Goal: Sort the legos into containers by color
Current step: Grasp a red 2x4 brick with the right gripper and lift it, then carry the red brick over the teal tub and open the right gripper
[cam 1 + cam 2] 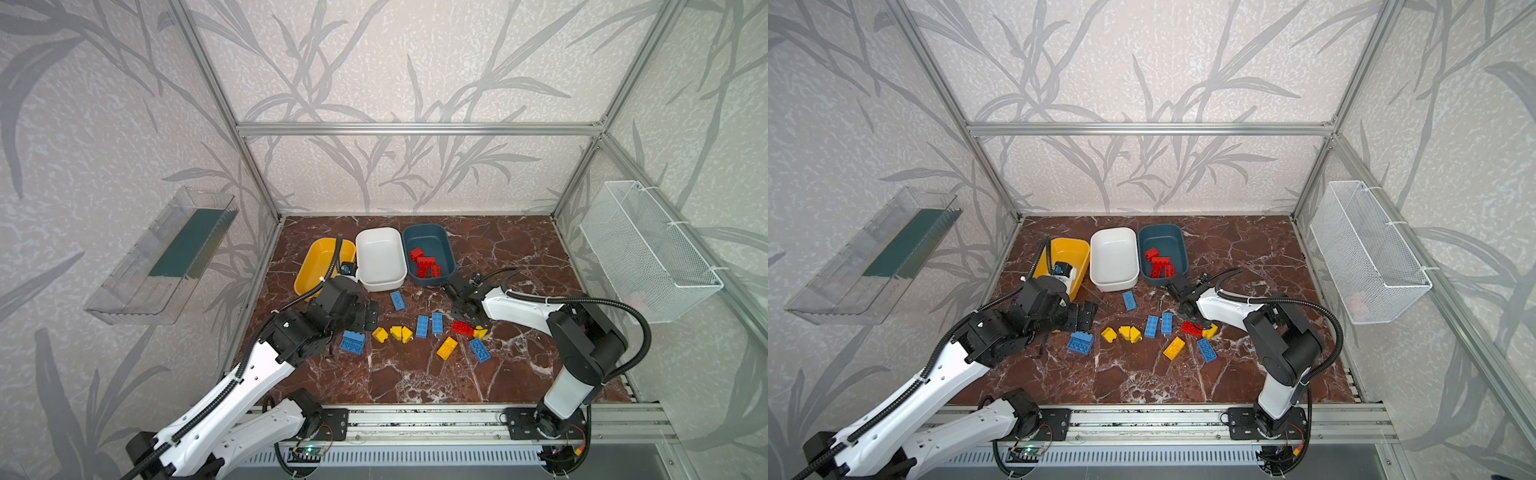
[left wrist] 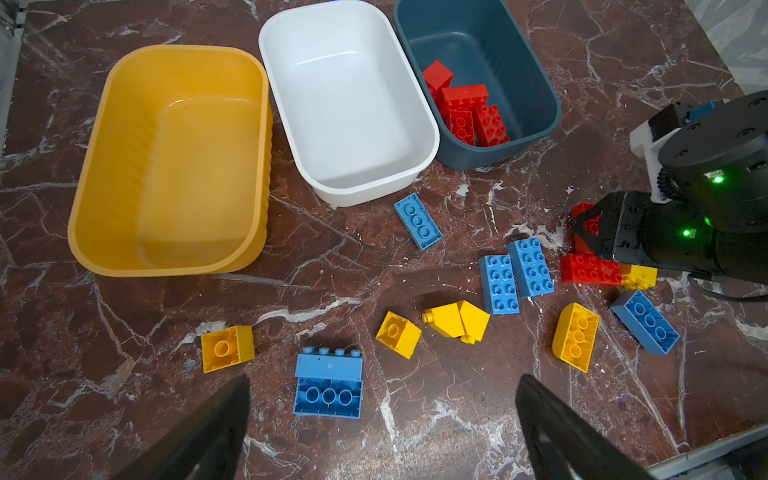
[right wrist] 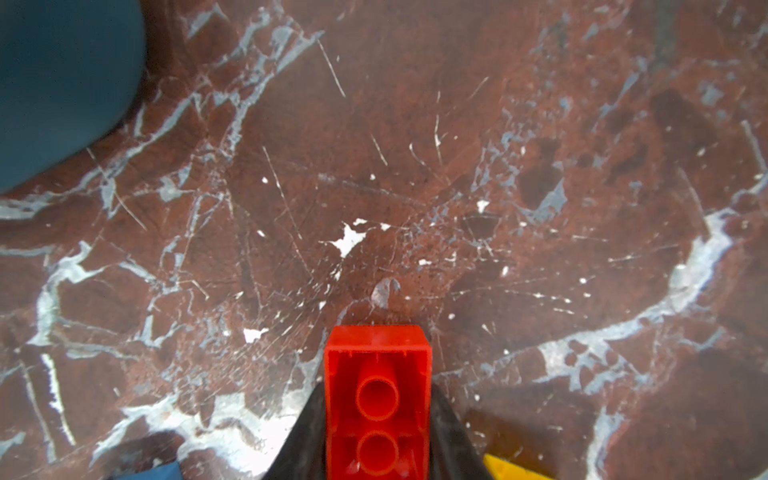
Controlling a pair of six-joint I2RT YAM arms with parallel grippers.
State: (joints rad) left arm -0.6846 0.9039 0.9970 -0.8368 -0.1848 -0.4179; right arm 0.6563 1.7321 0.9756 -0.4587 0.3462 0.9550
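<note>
Right wrist view gives you the grip: the right pincer (image 3: 376,388) has a finger pressed against each long side of a red brick (image 3: 376,361), whose hollow underside faces the camera. A yellow brick (image 3: 511,469) lies just beside it. The teal tub (image 3: 62,83) fills one corner of that view, well apart across bare desk (image 3: 457,166).

In both top views the tubs stand close together in a row at the back: yellow tub (image 1: 320,257), white tub (image 1: 382,286), then the teal one, which holds four red bricks (image 2: 465,108). You have open desk from the teal tub to the right wall. There is also a wide bare strip between the loose bricks (image 1: 422,326) and the front rail (image 1: 415,415).

Your right arm rises from its base at the front right and folds at the elbow. Its forearm runs leftward, and the wrist tips down at the right end of the loose bricks. Your left arm stretches diagonally from the front left. The left pincer (image 2: 384,378) stands wide open and holds nothing, with a blue brick (image 2: 328,386) in sight between its fingers, untouched.

Only the left wrist view shows you a small yellow brick (image 2: 227,348) near the yellow tub, because the left arm largely covers that spot from above. Only the right wrist view shows both fingers on the red brick. Whether that brick rests on the desk, you cannot tell.
</note>
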